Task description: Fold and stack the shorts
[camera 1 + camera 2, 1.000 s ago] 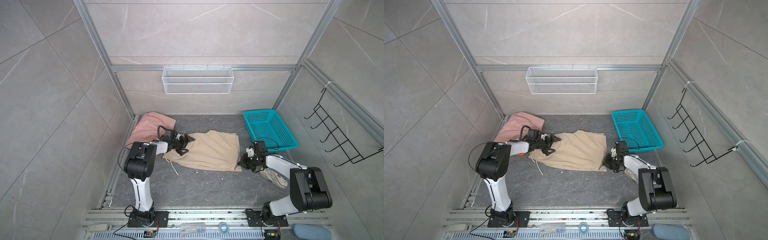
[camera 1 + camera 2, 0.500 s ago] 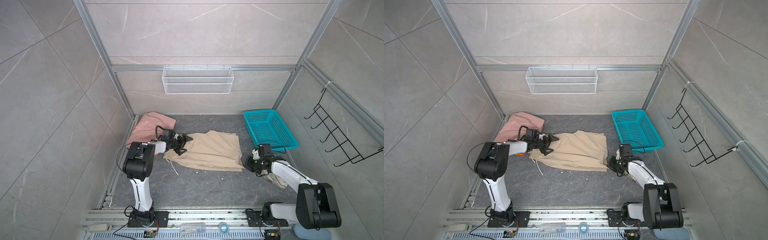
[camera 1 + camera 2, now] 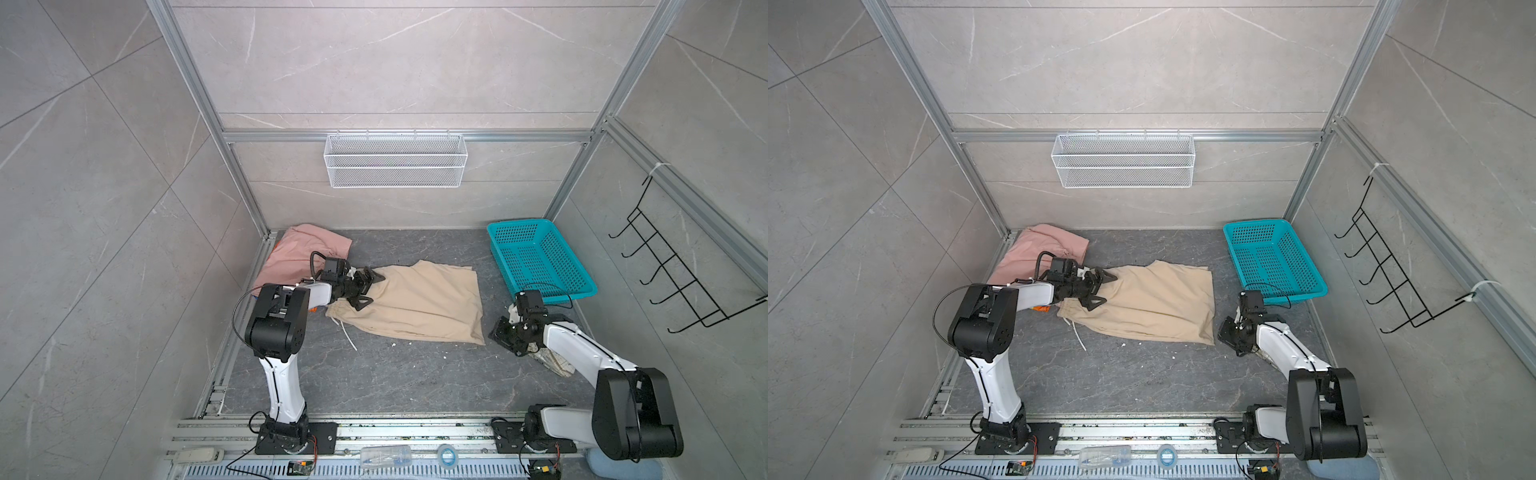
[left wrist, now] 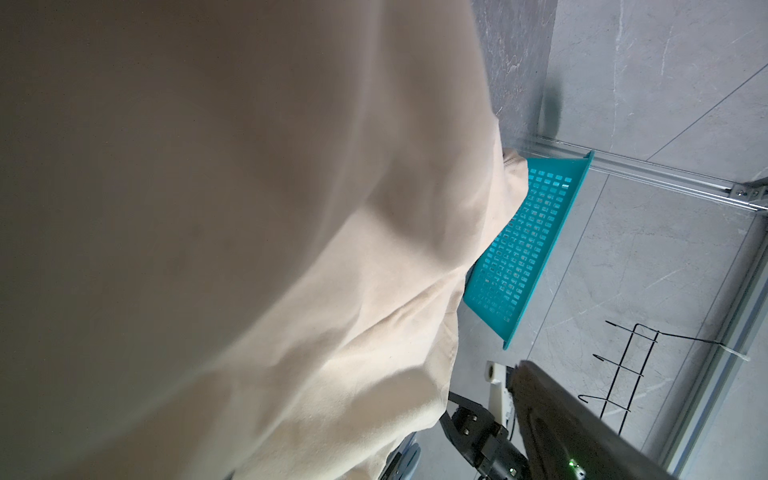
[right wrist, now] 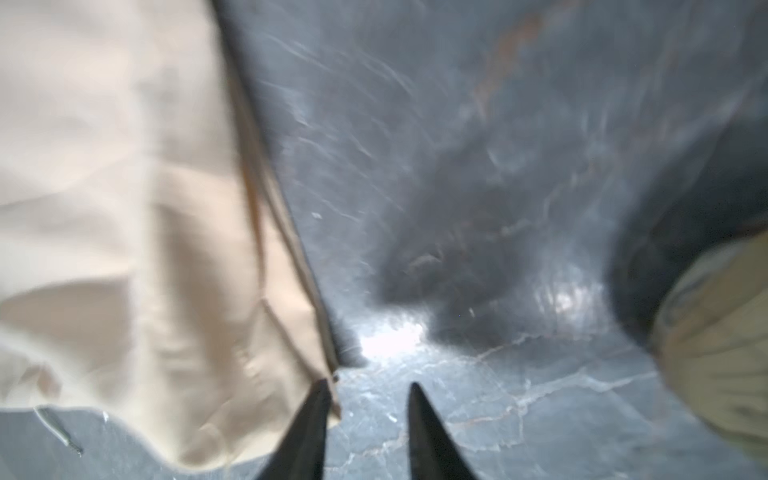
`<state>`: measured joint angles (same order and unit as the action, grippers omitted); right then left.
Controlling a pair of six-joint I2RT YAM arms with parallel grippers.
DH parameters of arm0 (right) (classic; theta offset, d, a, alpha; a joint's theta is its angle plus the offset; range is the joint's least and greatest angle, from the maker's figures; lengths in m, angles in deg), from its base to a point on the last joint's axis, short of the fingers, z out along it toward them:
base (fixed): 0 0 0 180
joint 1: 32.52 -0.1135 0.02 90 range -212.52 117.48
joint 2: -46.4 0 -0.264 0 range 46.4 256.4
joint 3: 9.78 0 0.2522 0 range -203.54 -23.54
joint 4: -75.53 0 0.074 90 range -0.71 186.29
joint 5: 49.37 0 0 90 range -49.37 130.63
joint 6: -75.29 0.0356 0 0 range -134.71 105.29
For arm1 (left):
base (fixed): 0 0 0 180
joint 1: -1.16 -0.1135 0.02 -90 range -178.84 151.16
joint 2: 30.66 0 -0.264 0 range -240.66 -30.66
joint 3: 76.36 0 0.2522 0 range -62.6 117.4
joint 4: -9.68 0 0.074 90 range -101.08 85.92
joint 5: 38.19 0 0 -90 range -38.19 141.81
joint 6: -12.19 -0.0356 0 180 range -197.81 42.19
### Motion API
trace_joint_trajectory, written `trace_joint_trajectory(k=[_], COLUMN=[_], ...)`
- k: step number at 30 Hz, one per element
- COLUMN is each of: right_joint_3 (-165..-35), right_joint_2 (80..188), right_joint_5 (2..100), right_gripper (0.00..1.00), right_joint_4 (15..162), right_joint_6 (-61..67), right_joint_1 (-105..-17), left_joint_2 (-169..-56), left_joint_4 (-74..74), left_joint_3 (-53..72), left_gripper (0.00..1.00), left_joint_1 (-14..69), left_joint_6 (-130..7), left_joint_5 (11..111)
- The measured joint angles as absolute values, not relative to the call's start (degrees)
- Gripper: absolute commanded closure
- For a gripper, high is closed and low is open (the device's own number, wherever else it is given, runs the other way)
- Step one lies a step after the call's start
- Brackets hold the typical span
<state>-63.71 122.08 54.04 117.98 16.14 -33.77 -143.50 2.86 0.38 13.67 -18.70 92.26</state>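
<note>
From where I sit, little of the job looks done: I judge that the beige pair is folded in half lengthwise and nothing is stacked. At the far left the pink shorts (image 3: 305, 253) lie rumpled in the corner against the wall. Next, my left gripper (image 3: 370, 290) sits low at the waistband end of the beige shorts (image 3: 419, 305), jaws spread wide with nothing pinched that I can see; the wrist view there is filled with beige cloth. That pair is laid out flat mid-floor, with its drawstring (image 3: 347, 334) trailing off the near edge. At its near right corner my right gripper (image 5: 370, 415) has its jaws parted with bare floor between them. The hem corner is just beside one fingertip (image 5: 309, 419), not gripped. Under that arm a small patterned item lies mostly hidden. The teal basket (image 3: 569, 257) stands beyond, apart from the shorts. Further folds and the stacking are left to do.
</note>
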Motion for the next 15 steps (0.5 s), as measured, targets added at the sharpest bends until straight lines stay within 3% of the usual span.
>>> trace_joint_trajectory(k=[15], right_joint_3=[-73.4], right_joint_2=[141.7], right_joint_5=[57.2], right_gripper=[0.63], right_joint_4=[107.4], right_joint_6=[18.4], right_joint_1=[-33.8], left_joint_2=[-143.1], left_joint_4=[1.8], left_joint_3=[0.4], left_gripper=[0.01], left_joint_1=[13.7], left_joint_6=[-19.2], left_joint_5=[92.0])
